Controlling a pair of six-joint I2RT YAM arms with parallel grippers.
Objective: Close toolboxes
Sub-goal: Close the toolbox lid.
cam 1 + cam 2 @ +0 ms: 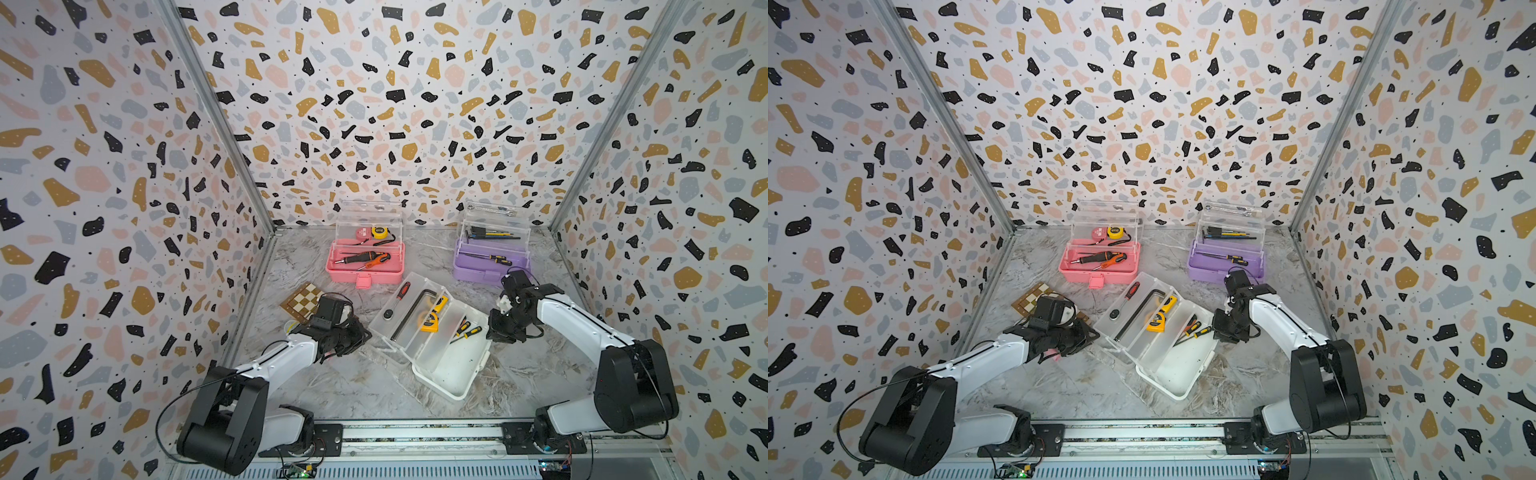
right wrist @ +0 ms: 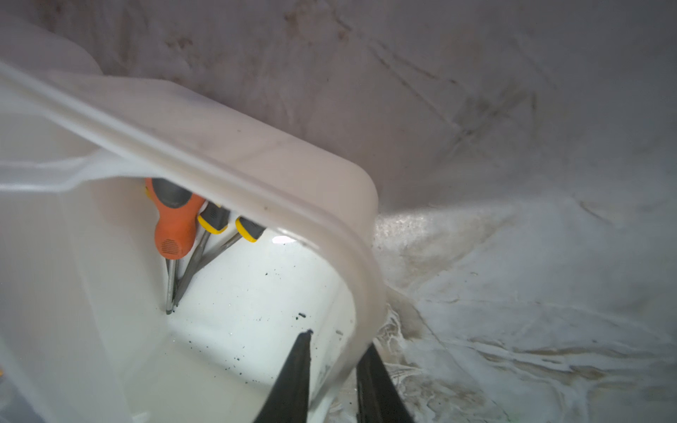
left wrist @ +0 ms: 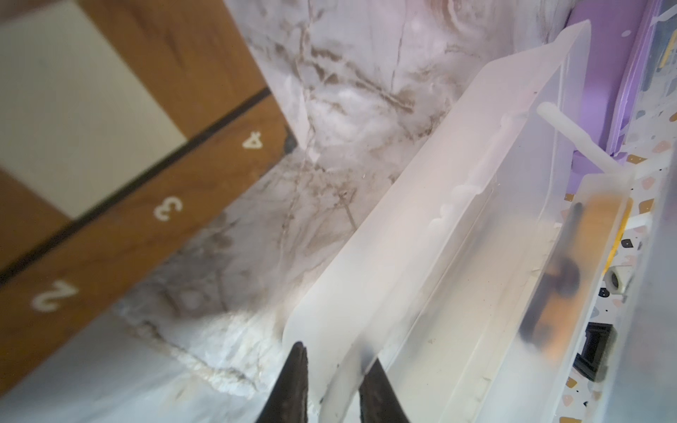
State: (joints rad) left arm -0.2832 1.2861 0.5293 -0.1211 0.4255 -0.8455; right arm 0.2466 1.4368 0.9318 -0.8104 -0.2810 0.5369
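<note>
A: Marble table [image 1: 361,386], speckled walls [image 1: 415,104]. Spotted toolboxes where?
B: Found pink toolbox [image 1: 345,274] & purple toolbox [image 1: 473,272] at back, lids upright. Found white toolbox [image 1: 451,368] mid-front, skewed, clear lid [image 3: 421,227] laid open twd chessboard [image 1: 301,301].
A: Grippers?
B: Pinched clear lid's edge w/ L gripper [image 3: 333,353], fingers [image 3: 293,388] either side. Clamped white toolbox's side wall w/ R gripper [image 2: 337,340], nr screwdrivers [image 2: 176,227] inside.

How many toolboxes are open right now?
3. The pink toolbox stands at the back with its lid upright. The purple toolbox stands at the back nearer the right arm, lid upright. The white toolbox lies in front between the arms. None seems hidden.
</note>
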